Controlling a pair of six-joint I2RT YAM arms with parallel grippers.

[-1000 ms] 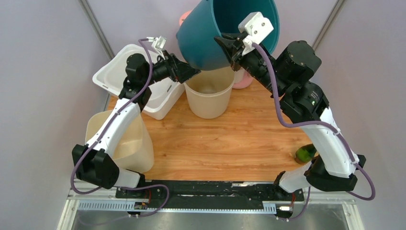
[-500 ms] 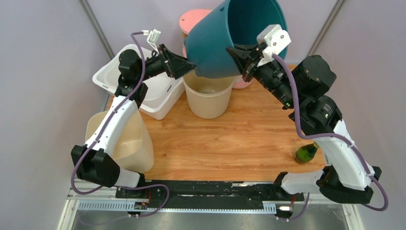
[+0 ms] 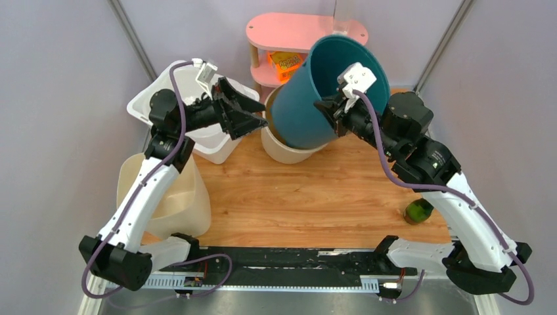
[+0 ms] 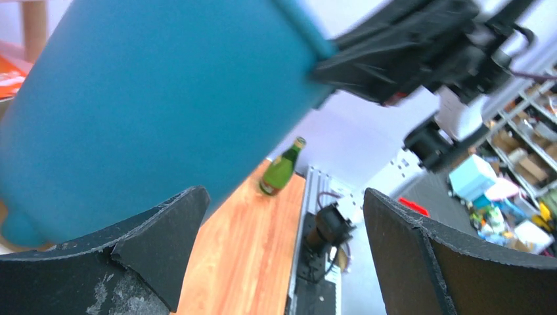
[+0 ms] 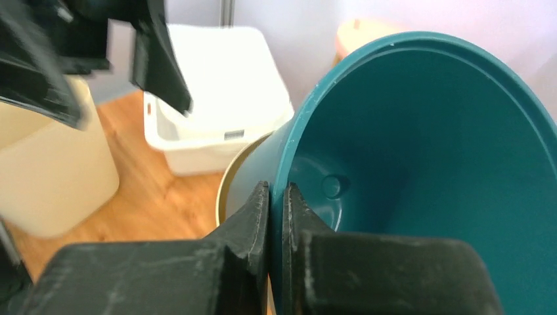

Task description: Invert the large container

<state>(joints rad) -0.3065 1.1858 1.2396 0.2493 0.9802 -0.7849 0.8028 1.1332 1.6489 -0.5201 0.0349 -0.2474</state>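
The large teal container [image 3: 303, 105] hangs tilted on its side, base down-left over a beige round bucket [image 3: 286, 151], mouth facing up and right. My right gripper [image 3: 332, 109] is shut on its rim, one finger inside and one outside, as the right wrist view shows [image 5: 276, 191] with the teal wall [image 5: 427, 164] between the jaws. My left gripper [image 3: 248, 115] is open and empty, just left of the container's base, apart from it. In the left wrist view the teal wall [image 4: 144, 98] fills the upper left beyond the open gripper [image 4: 282, 249].
A white bin [image 3: 211, 142] stands at the back left and a tall beige container [image 3: 177, 197] at the near left. A green bottle [image 3: 418, 210] stands at the table's right edge. A pink shelf [image 3: 295, 29] stands behind.
The right arm has lowered the teal container and tipped it further, its base now at the beige bucket. The left gripper has moved toward the near side and a little up.
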